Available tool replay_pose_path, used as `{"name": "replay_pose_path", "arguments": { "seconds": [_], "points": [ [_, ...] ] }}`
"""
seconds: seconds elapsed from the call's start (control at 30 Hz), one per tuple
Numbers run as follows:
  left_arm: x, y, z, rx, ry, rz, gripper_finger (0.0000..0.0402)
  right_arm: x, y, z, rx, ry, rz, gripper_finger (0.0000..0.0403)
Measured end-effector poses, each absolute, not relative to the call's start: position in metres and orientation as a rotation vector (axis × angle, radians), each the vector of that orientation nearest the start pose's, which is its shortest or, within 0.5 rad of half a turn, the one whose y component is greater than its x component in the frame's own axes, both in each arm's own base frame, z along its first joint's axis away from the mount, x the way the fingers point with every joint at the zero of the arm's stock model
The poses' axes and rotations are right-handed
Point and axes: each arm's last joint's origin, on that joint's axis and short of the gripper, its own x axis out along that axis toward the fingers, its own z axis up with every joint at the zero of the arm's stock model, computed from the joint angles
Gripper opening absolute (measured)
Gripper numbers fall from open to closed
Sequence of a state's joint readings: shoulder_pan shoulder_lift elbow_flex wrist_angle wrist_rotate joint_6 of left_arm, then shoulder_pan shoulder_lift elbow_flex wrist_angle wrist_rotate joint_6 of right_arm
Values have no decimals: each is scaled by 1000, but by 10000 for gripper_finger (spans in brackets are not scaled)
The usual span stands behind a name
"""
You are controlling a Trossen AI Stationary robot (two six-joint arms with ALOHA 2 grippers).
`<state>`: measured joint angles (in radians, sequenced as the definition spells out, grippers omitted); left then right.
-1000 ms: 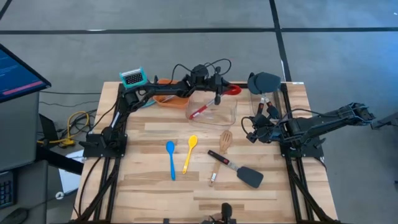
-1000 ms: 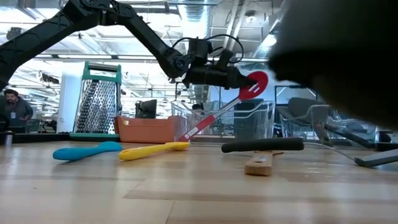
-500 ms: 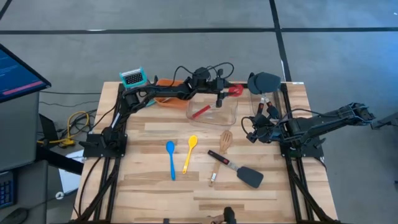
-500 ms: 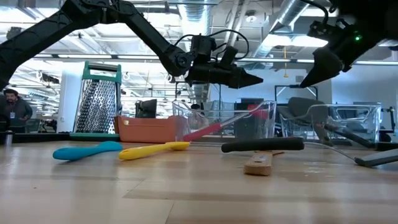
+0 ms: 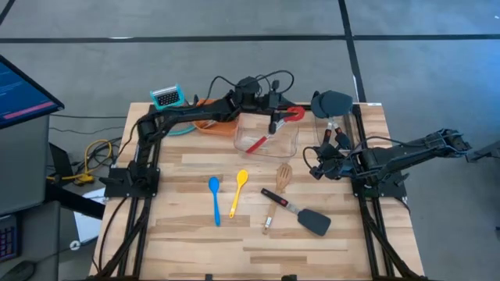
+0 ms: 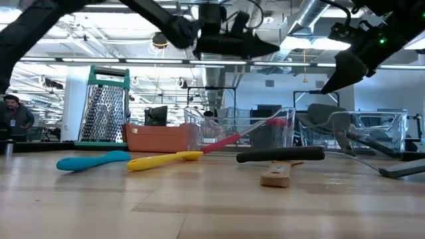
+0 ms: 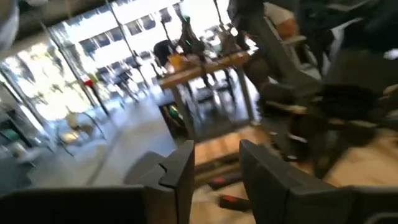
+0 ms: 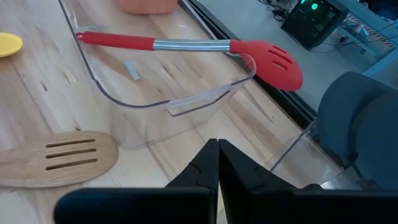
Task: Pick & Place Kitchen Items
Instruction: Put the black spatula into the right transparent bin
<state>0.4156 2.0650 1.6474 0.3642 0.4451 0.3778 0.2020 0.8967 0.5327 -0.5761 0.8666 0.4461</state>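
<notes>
The red slotted spoon [image 8: 186, 46] lies propped across the clear bin [image 8: 155, 93], head overhanging the rim. The left end effector [image 5: 272, 117] hovers above, fingers parted and empty; the right end effector [image 8: 217, 163] waits pinched shut. A nudge could tip the spoon onto the bench [image 5: 195, 234].

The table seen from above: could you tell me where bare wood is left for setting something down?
Free: the near strip in front of the blue spoon and black spatula, and the left side beside the blue spoon. Crowded: the far edge, around the clear bin and orange tray.
</notes>
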Motion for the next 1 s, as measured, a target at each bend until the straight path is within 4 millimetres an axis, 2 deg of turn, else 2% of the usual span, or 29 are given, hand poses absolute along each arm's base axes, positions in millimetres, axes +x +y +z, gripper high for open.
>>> {"name": "replay_pose_path", "arguments": {
  "seconds": [0.13, 0.23, 0.4, 0.53, 0.73, 0.9, 1.0],
  "points": [
    [426, 168, 315, 275, 211, -84, 91, 158, 10, 209, -74, 662, -767, 1],
    [399, 150, 330, 206, 357, -125, 71, 158, 10, 208, -49, 664, -755, 1],
    [355, 107, 331, 160, 459, -200, 30, 158, 11, 208, -39, 660, -748, 1],
    [316, 72, 325, 161, 466, -261, 5, 159, 13, 209, -34, 646, -734, 1],
    [259, 27, 304, 135, 468, -320, 3, 163, 16, 212, -7, 602, -716, 1],
    [229, 4, 286, 104, 414, -249, 3, 166, 17, 215, 26, 559, -705, 1],
    [215, -4, 275, 129, 376, -229, 3, 173, 21, 219, 131, 514, -608, 1]
  ]
}}
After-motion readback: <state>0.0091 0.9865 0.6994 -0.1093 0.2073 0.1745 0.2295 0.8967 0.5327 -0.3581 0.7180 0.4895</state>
